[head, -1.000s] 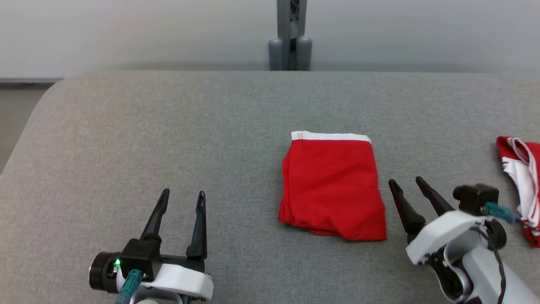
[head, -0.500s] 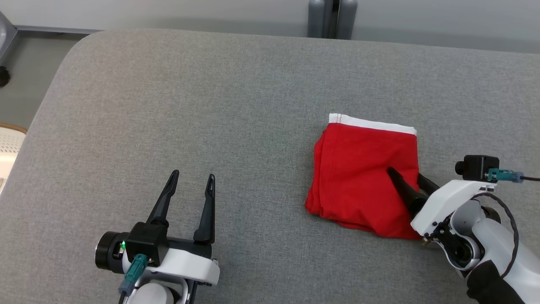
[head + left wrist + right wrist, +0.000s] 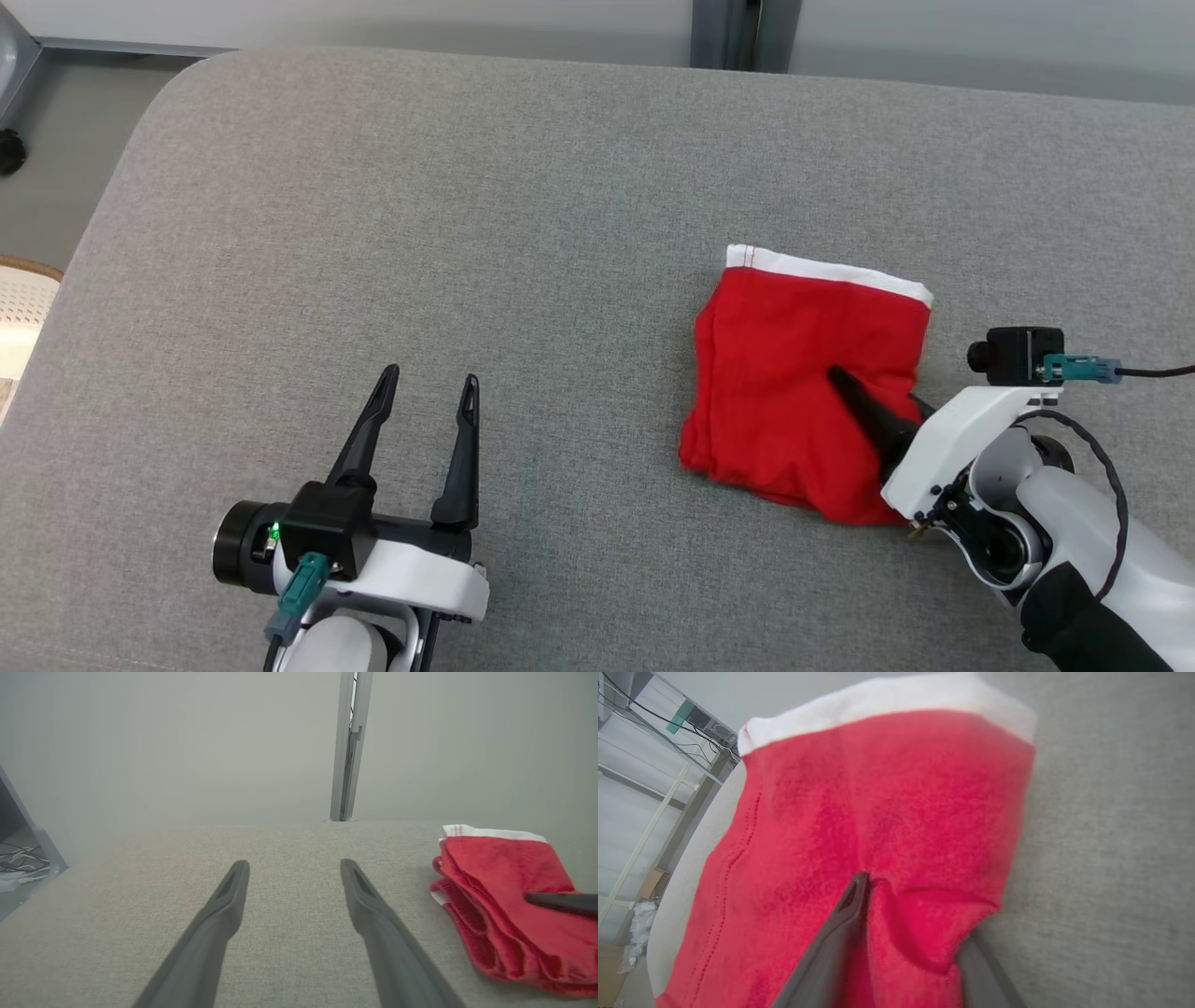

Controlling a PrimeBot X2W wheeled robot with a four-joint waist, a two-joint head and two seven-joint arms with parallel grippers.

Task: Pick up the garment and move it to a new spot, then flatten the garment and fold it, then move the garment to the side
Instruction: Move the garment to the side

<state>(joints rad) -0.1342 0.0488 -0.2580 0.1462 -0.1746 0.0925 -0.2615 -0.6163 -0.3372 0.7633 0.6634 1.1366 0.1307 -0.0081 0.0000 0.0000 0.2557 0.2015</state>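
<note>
Two fingers of the right gripper straddle the seemingly soft, light garment at its 4 o'clock edge, where a bite through every layer looks wisest. Whether they clamp it is unclear. The left gripper idles, jaws apart.

Folded red cloth garment laid on the right part of the grey fabric-covered table, its right edge straddled by the right gripper, left gripper held well apart to its left, grey metal post set behind the table
</note>
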